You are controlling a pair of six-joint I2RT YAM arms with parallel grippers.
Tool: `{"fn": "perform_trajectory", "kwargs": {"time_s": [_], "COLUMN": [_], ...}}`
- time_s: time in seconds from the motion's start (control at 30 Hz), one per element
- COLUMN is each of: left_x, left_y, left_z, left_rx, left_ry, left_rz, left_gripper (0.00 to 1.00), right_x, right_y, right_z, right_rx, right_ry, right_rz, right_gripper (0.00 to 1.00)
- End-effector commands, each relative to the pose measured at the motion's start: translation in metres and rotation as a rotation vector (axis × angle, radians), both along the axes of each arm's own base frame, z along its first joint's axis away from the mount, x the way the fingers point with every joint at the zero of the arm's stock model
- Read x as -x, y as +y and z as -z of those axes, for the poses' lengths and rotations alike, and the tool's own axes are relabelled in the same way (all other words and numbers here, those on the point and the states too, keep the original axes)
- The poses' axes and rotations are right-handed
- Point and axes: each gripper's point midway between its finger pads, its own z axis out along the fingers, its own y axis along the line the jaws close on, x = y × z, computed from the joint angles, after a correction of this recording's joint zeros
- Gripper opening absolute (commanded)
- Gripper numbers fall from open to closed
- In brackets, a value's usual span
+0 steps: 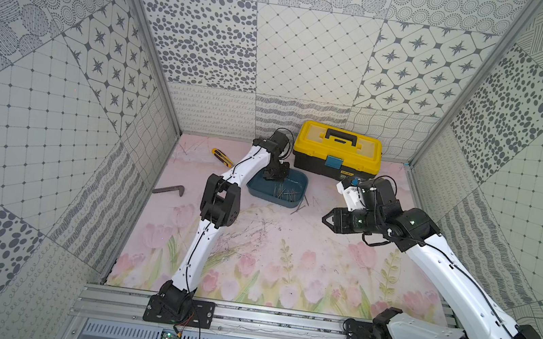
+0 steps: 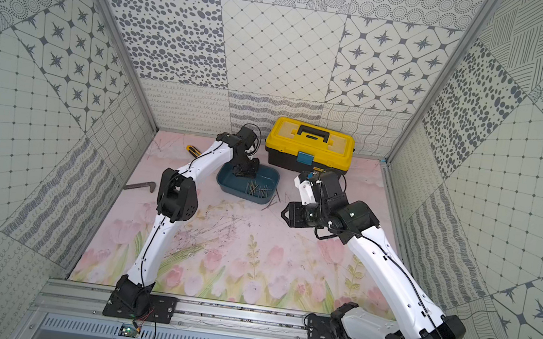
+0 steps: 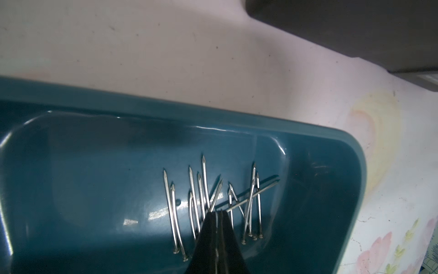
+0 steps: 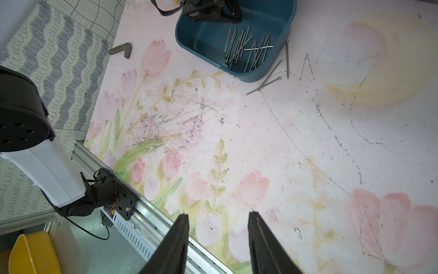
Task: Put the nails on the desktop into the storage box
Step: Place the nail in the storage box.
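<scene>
We see a booth closed in by 3 walls papered in grey-and-white patchwork: dots, stars, grids and wavy lines. The tabletop is pale pink, printed with tulips and green leaves, and it is badly scuffed. A tangle of dark scratches lies on the front side of the storage box, and thinner curved ones spread over the bare pink toward the right arm. An aluminium rail edges the front of the tabletop.

The teal storage box sits flat toward the back of the tabletop. Most of the nails lie in it, roughly 12, bunched at the end nearer the right arm, with some crossing. 3 loose nails lie on the tabletop just beside that same corner of the box.

Just behind the box stands a yellow-and-black toolbox, lid shut. Past the box's other end lie a yellow utility knife and, nearer the rail, a dark L-shaped bar, both well apart from the box.

The left jaws hang inside the box, pressed together, tips short of the nails. The wrist view is dim there, and we cannot tell whether a nail is pinched between them. The right jaws hover above the tabletop, well apart from the box, spread with nothing between them.
</scene>
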Motion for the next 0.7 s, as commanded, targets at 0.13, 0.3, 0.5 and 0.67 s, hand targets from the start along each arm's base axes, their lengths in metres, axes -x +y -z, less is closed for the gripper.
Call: {"fn": "perform_trajectory", "kwargs": {"time_s": [0.13,0.3,0.5,0.67], "left_x": [0.002,0.006,0.001,0.001], "left_y": [0.006,0.013,0.018,0.026], "left_z": [0.019,0.027,0.012,-0.007], "left_rx": [-0.015,-0.008,0.009,0.018], "left_ry": [0.039,0.069,0.040,0.020], "left_rz": [-0.003,-0.017,-0.032,-0.045], "left_gripper": [0.00,0.00,0.24,0.44], "right_x": [-0.006,-0.011,-0.014,-0.019], "right_y": [-0.004,0.000,0.004,0.007], "right_z": [0.007,0.009,0.013,0.018], "right_rx": [0.031,0.026,0.021,0.023], "right_ry": [-0.005,0.002,0.012,0.013], "right_rz": [0.030,0.027,0.025,0.019], "right_gripper": [0.47,0.48,0.48,0.48]}}
